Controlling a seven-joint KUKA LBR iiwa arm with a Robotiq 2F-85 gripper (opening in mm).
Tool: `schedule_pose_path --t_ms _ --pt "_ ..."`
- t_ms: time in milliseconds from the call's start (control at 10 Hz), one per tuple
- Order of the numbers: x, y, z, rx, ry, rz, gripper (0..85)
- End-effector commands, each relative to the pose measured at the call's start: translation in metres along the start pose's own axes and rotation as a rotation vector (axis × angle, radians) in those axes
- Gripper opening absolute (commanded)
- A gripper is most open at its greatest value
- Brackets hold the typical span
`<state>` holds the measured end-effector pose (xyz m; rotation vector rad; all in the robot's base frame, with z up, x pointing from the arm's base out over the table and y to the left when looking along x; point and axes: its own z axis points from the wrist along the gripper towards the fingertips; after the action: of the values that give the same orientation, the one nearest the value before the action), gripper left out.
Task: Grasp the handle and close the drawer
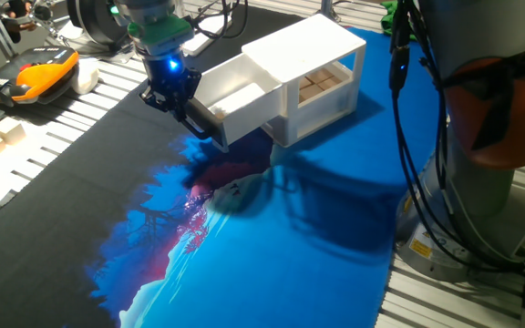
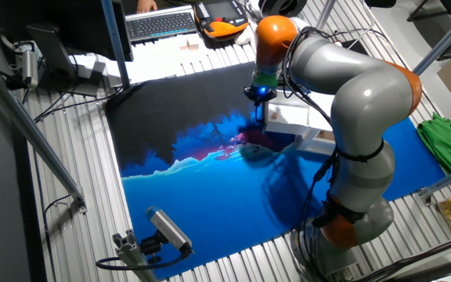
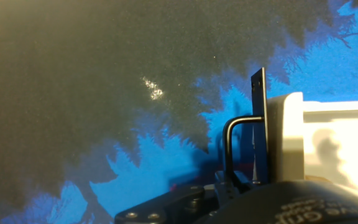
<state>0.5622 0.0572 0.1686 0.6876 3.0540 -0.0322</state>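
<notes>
Slatted metal tabletop carries one printed mat, black at the far left and blue with pale shapes nearer the camera. On the mat's far side stands one white cabinet, and one drawer sticks out of its left end, pulled well open toward the black part of the mat. One handle, a black bar, runs across the drawer's front panel. One arm bends over from the right and brings its single gripper down at that front panel, right at the handle. In the hand view the handle shows as a thin black bent rod just left of the white drawer front, with a dark upright plate against it, perhaps one of the fingers, though the picture is too close and dim to be sure. Whether the pincer is clamped on the bar or only set beside it cannot be told from any view. Beyond the mat, at the far left, lies one orange and black hand controller, and a keyboard sits past the table's far edge.
</notes>
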Motion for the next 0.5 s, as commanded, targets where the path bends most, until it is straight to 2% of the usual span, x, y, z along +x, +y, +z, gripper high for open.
schedule_pose_path --t_ms 0,400 --pt "0.0000 -0.0009 -0.0001 0.000 0.000 0.000 0.0" --pt "-0.0004 -0.0061 -0.0036 0.012 -0.007 -0.004 0.0"
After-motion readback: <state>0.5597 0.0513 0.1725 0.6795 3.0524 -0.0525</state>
